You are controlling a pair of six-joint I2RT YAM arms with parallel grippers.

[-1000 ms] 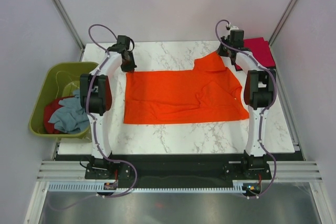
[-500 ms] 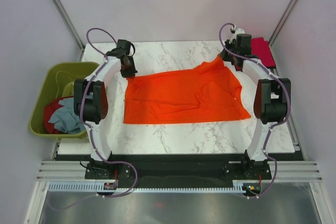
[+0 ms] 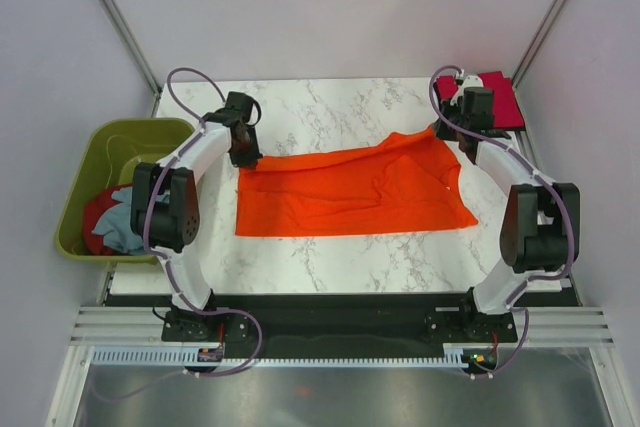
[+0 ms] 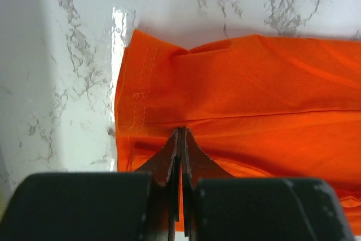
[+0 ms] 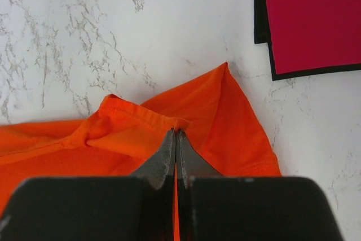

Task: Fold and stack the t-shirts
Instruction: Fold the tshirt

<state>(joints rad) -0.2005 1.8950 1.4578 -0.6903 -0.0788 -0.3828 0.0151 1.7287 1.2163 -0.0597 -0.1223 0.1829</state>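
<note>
The left gripper [image 4: 180,135] is clamped on the far left edge of the bright orange soft fabric t-shirt [image 3: 350,192], which spreads rightward from it across the white marble table [image 3: 330,257]. The right gripper [image 5: 175,135] pinches the shirt's raised far right fold. A folded crimson red shirt [image 5: 313,18] lies ahead of its fingers, to the right.

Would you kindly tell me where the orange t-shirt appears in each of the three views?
Top external: the orange t-shirt lies spread across the middle of the marble table.
Left wrist: the orange t-shirt fills the centre and right.
Right wrist: the orange t-shirt is bunched at lower left and centre.
Shared landmark: the marble table, in all three.
</note>
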